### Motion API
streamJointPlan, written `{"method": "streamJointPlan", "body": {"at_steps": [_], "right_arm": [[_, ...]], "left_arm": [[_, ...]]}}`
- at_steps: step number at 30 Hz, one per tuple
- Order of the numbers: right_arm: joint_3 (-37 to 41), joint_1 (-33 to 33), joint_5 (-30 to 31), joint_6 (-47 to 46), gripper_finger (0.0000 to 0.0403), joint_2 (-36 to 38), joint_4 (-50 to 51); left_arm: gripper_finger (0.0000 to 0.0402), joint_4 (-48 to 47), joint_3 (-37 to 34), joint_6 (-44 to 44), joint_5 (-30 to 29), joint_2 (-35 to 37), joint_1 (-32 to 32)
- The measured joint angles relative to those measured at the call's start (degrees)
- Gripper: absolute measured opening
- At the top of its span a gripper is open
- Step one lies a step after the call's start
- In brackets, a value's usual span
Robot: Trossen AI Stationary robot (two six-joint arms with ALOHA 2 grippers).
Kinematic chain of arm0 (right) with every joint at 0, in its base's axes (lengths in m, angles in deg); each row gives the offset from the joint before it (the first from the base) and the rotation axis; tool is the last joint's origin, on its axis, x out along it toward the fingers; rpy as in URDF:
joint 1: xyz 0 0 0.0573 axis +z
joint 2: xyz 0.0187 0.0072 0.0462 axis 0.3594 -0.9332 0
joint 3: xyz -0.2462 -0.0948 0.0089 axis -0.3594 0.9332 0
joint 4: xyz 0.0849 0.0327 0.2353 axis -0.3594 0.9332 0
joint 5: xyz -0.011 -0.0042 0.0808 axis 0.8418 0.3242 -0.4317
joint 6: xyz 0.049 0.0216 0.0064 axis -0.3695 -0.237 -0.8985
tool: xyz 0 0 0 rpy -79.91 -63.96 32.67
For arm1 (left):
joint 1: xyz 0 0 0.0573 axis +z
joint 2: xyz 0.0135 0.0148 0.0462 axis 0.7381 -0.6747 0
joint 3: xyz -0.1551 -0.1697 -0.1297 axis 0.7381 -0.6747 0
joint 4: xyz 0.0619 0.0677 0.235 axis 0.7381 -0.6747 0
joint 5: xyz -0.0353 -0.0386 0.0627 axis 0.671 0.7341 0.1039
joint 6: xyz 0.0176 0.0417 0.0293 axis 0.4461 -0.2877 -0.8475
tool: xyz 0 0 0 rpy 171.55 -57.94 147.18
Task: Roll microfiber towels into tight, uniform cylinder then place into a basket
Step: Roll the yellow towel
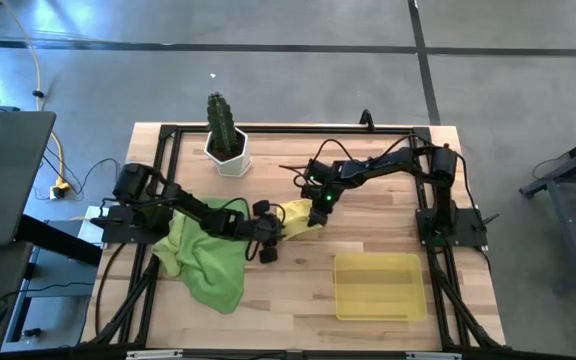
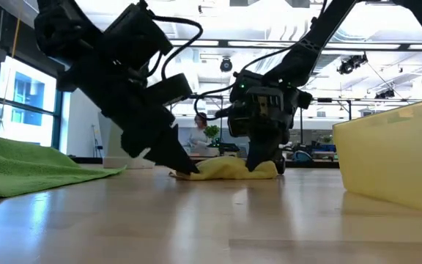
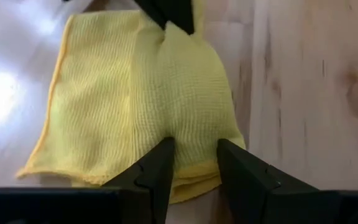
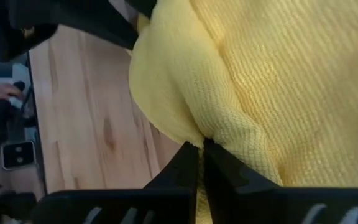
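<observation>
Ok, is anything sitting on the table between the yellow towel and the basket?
Nothing visible. Only bare wood lies between the yellow towel and the basket. The cactus pot and green towels are off to other sides.

Right hand (image 4: 201,163) pinching yellow towel (image 4: 278,81), wooden table (image 4: 79,118)

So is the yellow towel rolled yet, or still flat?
Folded and bunched, not a cylinder: the yellow towel lies in loose layers on the table, pinched by the right hand, with the left hand open over its edge.

Open-plan lab: concrete floor (image 1: 298,90), exposed ceiling lights (image 2: 354,62).
</observation>
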Motion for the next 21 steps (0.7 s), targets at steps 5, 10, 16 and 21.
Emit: {"method": "streamJointPlan", "body": {"at_steps": [5, 10, 16, 21], "right_arm": [[0.08, 0.19, 0.59, 6.34, 0.0051, 1.26, 0.82], [0.17, -0.41, 1.86, 14.86, 0.0101, 6.38, 3.8], [0.17, 1.36, 8.56, 34.73, 0.0113, 14.43, 8.6], [3.74, 5.94, 19.11, 45.98, 0.0113, 17.03, 5.99]], "left_arm": [[0.0119, -0.39, 0.06, 5.67, 5.39, -0.31, 1.86], [0.0099, -0.79, 0.06, 11.55, 11.72, -0.29, 3.65], [0.0052, -0.78, 0.08, 16.77, 18.56, -0.33, 5.61], [0.0015, -0.8, 0.03, 18.01, 22.16, -0.42, 6.55]]}}
